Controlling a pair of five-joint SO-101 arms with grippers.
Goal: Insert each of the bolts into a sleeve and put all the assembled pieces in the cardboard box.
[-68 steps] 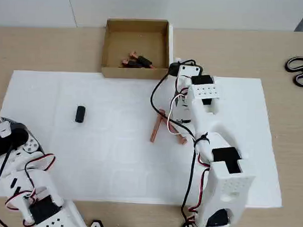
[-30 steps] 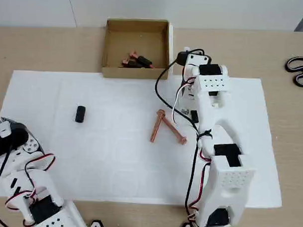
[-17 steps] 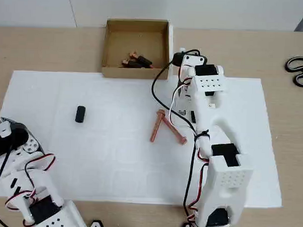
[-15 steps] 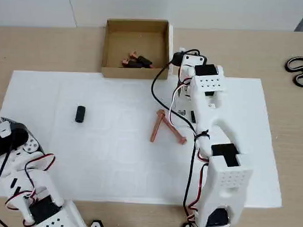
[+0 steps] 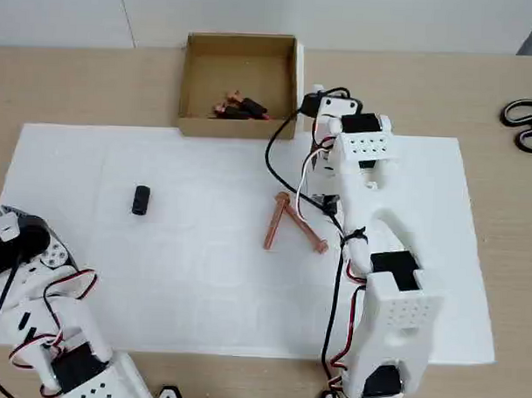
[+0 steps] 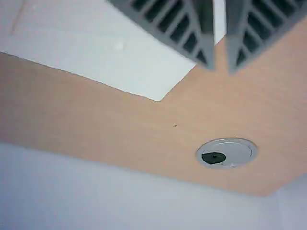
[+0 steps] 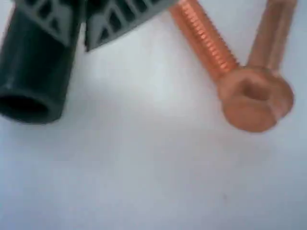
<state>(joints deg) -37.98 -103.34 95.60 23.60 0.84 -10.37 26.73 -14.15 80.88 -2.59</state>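
Counter (image 5: 69,79) of pale wood carries a white sheet (image 5: 184,283), over which the right arm (image 5: 363,159) folds down beside a pair of loose bolts (image 5: 276,220). The left arm (image 5: 42,340) sits at the sheet's near corner, well apart from them. A cardboard box (image 5: 186,83) at the far edge already holds assembled pieces (image 5: 239,106).

The step in hand looks like mating a sleeve with a bolt. A black sleeve (image 7: 29,72) sits right at the right pincer (image 7: 82,43), partly behind it. Its open bore is turned toward the wrist camera, near but apart from a bolt head (image 7: 254,100). Whether that pincer is clamped on it cannot be told. The left pincer (image 6: 219,64) is drawn together, holding nothing.

The bolts form a V on the sheet. One lies nearly box-to-front with its head at the box end. The other slants toward the right arm's base, head at that end. A second sleeve (image 5: 141,200) lies on its side well to the left, long axis box-to-front. Next, bore and threaded tip likely need lining up on one axis.
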